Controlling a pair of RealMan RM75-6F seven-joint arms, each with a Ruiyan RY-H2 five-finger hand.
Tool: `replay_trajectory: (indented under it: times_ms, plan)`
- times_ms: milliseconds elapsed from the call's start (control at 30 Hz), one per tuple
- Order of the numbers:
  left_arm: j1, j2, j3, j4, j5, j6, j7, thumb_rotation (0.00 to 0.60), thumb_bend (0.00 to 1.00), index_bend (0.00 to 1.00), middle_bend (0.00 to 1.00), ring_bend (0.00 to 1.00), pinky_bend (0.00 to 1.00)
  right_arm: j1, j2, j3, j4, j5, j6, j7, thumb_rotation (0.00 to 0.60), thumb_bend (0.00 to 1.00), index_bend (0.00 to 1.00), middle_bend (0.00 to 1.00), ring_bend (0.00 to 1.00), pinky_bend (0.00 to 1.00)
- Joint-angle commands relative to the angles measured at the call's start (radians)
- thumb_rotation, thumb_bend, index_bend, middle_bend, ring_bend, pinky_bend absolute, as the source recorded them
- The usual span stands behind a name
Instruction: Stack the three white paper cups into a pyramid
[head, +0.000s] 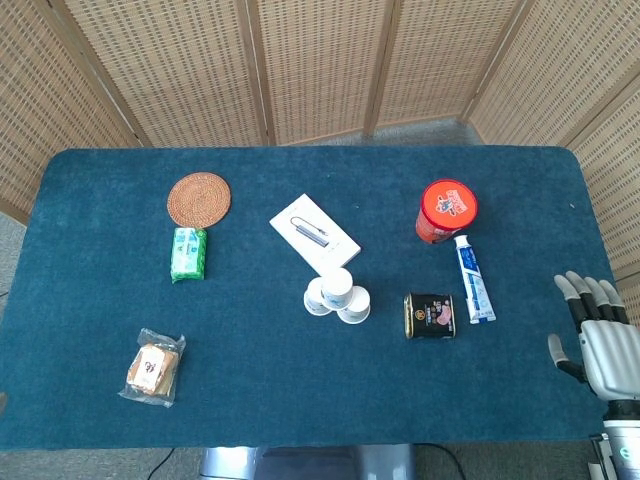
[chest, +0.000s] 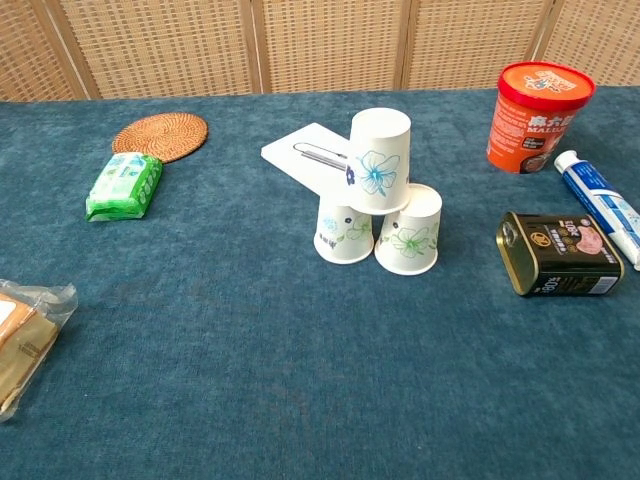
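Three white paper cups (chest: 380, 195) sit stacked as a pyramid mid-desk (head: 300, 400); right hand (head: 606, 345) off the edge, fingers (head: 585, 292) spread, holding nothing

A table (head: 90, 330) with a dark blue cloth carries two upturned paper cups (chest: 343, 233) side by side (a third sits on them), a white card (chest: 305, 155), woven coaster (chest: 160, 135), green packet (chest: 124, 185), wrapped snack (head: 153, 368), red tub (chest: 539, 102), toothpaste tube (head: 474, 278) and dark tin (chest: 558, 254).
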Motion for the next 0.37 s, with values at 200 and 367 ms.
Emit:
replay_trajectory:
  times_ms: [200, 367]
  plan:
    - [0.006, -0.008, -0.039, -0.008, -0.001, -0.030, -0.001, 0.600, 0.40, 0.00, 0.00, 0.00, 0.00, 0.000, -0.018, 0.001, 0.015, 0.006, -0.008, 0.016, 0.600, 0.49, 0.06, 0.00, 0.00, 0.01]
    - [0.001, -0.005, -0.064, -0.026, 0.000, -0.052, 0.012, 0.600, 0.40, 0.00, 0.00, 0.00, 0.00, 0.001, -0.027, 0.003, 0.030, 0.015, -0.016, 0.021, 0.600, 0.49, 0.06, 0.00, 0.00, 0.01]
